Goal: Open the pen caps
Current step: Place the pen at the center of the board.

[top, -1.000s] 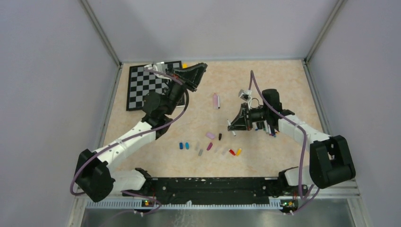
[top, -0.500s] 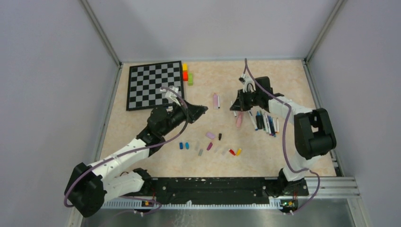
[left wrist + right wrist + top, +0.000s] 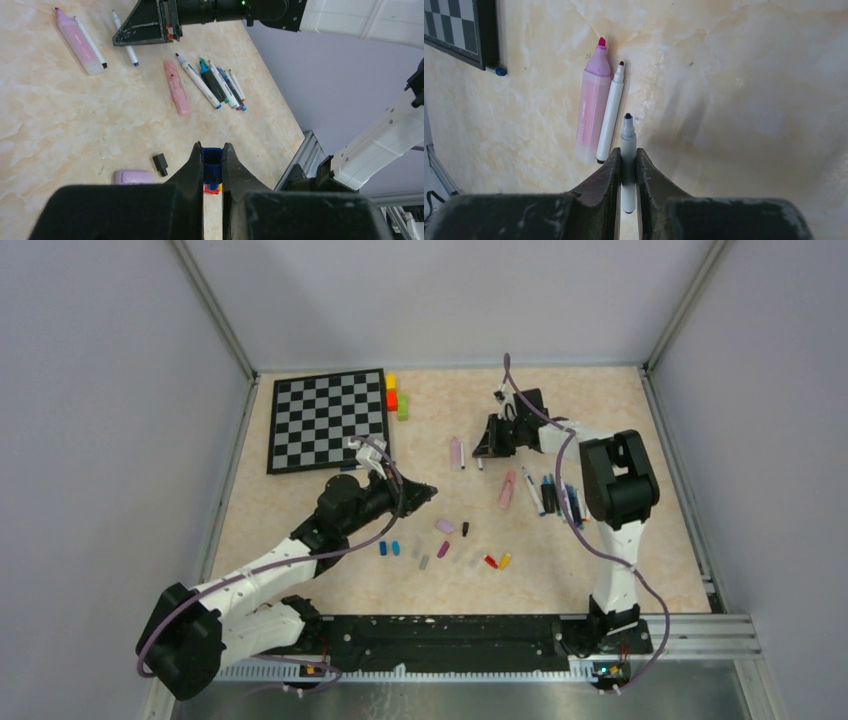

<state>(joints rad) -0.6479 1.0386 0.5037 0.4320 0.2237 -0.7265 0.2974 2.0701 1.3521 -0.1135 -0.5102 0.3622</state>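
Note:
My left gripper [image 3: 212, 150] is shut on a blue pen cap [image 3: 212, 166] and hangs above the loose pen caps [image 3: 440, 550] in mid-table [image 3: 430, 490]. Below it lie a lilac cap [image 3: 132, 176] and a black cap [image 3: 160, 164]. My right gripper [image 3: 627, 152] is low at the far middle [image 3: 482, 452], its jaws closed against an uncapped white pen [image 3: 627, 135]. That pen lies beside another white pen [image 3: 610, 117] and the pink highlighter [image 3: 591, 110]. More pens [image 3: 560, 498] lie in a bunch to the right, with a pink one [image 3: 507, 490] beside them.
The chessboard [image 3: 328, 420] lies at the far left, with yellow, red and green blocks [image 3: 395, 395] by its right edge. Grey walls close the table in on three sides. A metal rail [image 3: 450, 635] runs along the near edge.
My left arm swung from over the chessboard down to mid-table, above the caps. My right arm moved from mid-table to the far side, beside the pink highlighter, with the white pen.

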